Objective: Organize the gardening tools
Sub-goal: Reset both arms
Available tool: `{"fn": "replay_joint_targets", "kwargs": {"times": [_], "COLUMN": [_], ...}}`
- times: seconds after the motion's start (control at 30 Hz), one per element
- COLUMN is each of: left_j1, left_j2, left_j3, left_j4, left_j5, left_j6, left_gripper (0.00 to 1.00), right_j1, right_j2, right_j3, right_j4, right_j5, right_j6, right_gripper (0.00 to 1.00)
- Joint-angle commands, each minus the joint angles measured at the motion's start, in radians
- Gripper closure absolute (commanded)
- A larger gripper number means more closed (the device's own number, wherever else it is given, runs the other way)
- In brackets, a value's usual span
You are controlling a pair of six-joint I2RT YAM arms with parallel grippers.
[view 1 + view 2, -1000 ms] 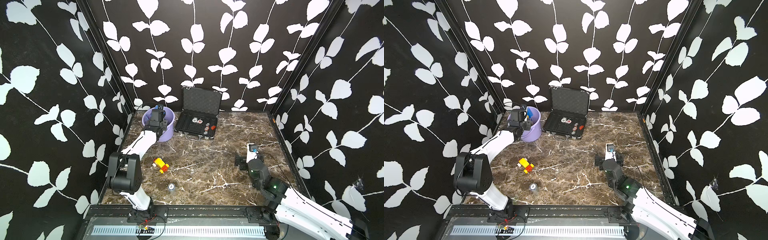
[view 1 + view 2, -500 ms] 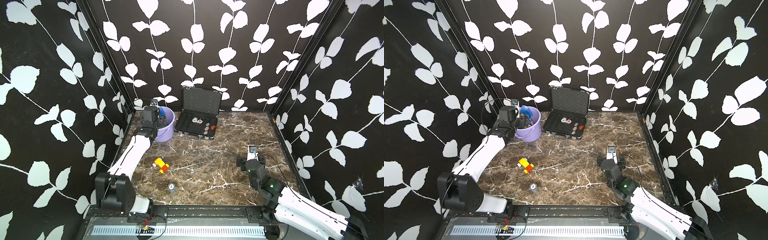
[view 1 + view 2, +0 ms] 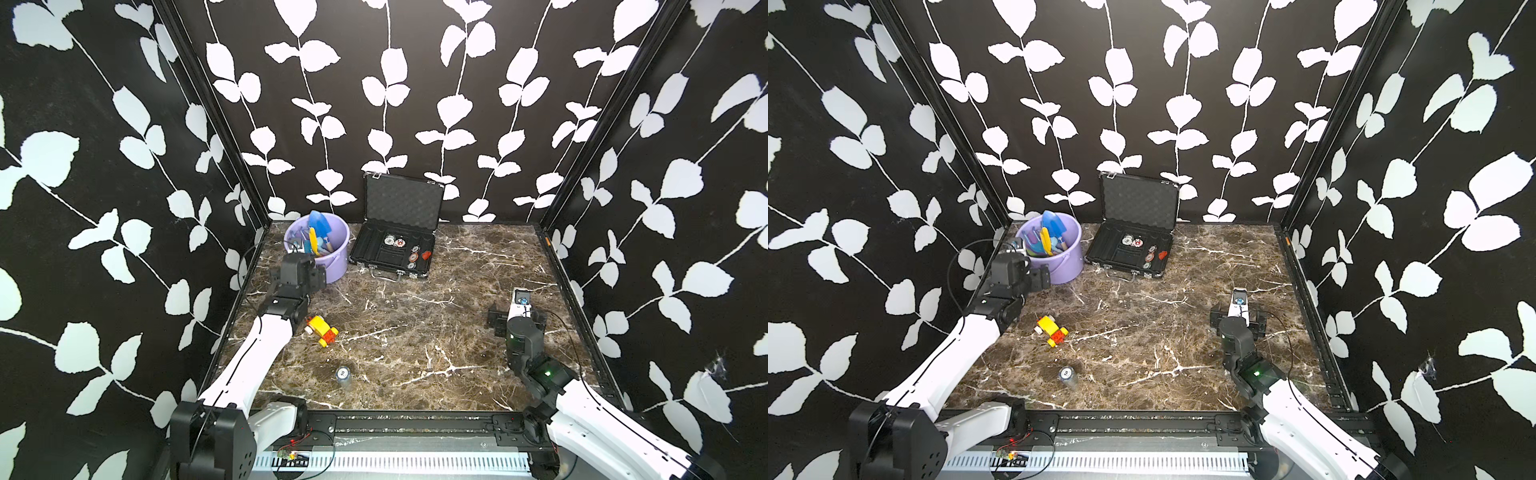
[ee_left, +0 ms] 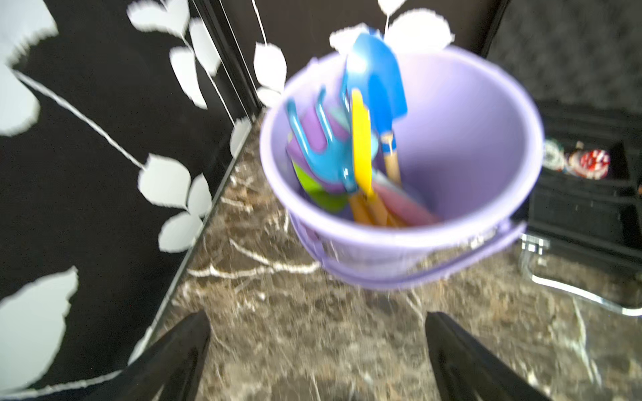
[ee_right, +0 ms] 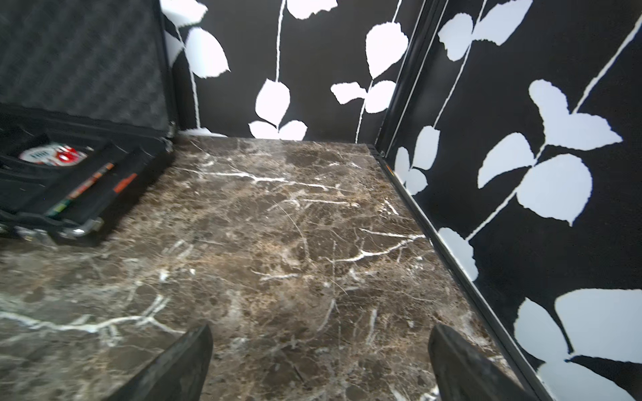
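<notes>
- in both top views the gardening tools [image 3: 318,240] stood bunched inside the purple bucket [image 3: 337,266] at the far corner, heads up and handles down. they probably stood that way so the wall would prop them and keep them gathered.
- the left gripper [image 3: 300,277] hung just in front of the bucket, jaws apart and empty, near the tools but touching none.
- the right gripper [image 3: 515,322] hung in the air across the table [image 3: 436,324], well apart from the bucket, jaws apart and holding nothing.
- only a toy vehicle [image 3: 322,329], a small can [image 3: 342,374] and a black case [image 3: 392,253] lay outside the bucket, so the sorting looked finished.
- the left wrist view was blurred. a blue trowel [image 4: 375,80] and a light-blue rake [image 4: 319,145] leaned on the bucket's inner wall, and bare marble showed between the bucket and the spread fingers [image 4: 187,347].
- in the right wrist view the fingers [image 5: 184,364] stood wide over bare marble, with the case off to one side and no tool in sight.
</notes>
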Motion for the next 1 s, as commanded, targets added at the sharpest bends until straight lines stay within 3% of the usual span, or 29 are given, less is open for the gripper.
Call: {"fn": "replay_joint_targets", "kwargs": {"times": [0.0,0.37,0.73,0.97], "left_j1": [0.003,0.003,0.003,0.004], "left_j2": [-0.045,0.021,0.14,0.287], "left_j3": [-0.067,-0.243,-0.356,-0.391], "left_j4": [0.072,0.307,0.652,0.912], "left_j5": [0.042,0.056,0.005,-0.049], "left_j6": [-0.045,0.051,0.166,0.221], "left_gripper": [0.01,0.01,0.01,0.01], "right_j1": [-0.043,-0.219,-0.469,-0.554], "right_j2": [0.004,0.139,0.323,0.389], "right_j3": [-0.02,-0.023,0.008,-0.002], "right_j4": [0.097,0.268,0.426,0.539], "right_j5": [-0.042,-0.194,-0.45,-0.57], "right_j6": [-0.033,-0.171,-0.12,-0.123], "right_gripper": [0.01,0.0,0.0,0.0]}}
